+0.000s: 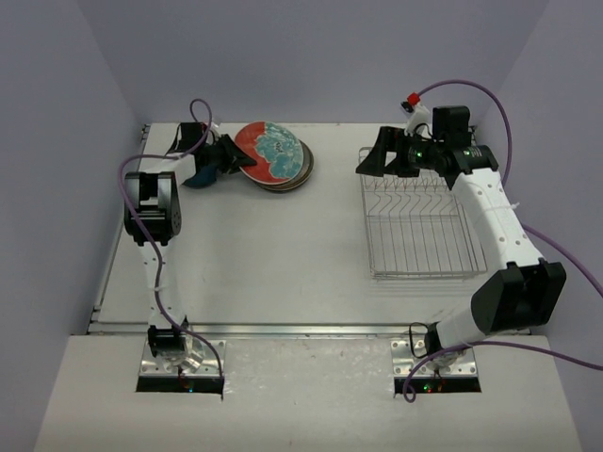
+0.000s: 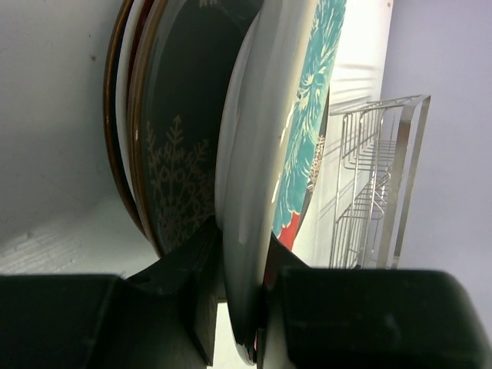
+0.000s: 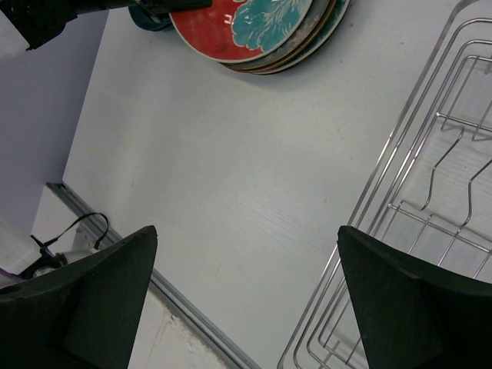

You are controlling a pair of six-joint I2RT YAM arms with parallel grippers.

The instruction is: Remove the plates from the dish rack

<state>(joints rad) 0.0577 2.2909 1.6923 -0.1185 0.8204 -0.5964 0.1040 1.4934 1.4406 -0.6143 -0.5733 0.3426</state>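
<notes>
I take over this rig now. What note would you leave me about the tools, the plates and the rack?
Left tool: shut on the rim of the red-rimmed plate, the top one of the plate stack at the far left of the table.
Right tool: open, holding nothing, above the far left corner of the dish rack.
Done: no plate shows in the rack.
Left: release the top plate; probably nothing more to unload.

Right claw [image 3: 246, 234] spread above table [image 3: 215, 169]; dish rack [image 3: 430, 192] alongside (plates [image 3: 246, 31] stacked beyond).
</notes>
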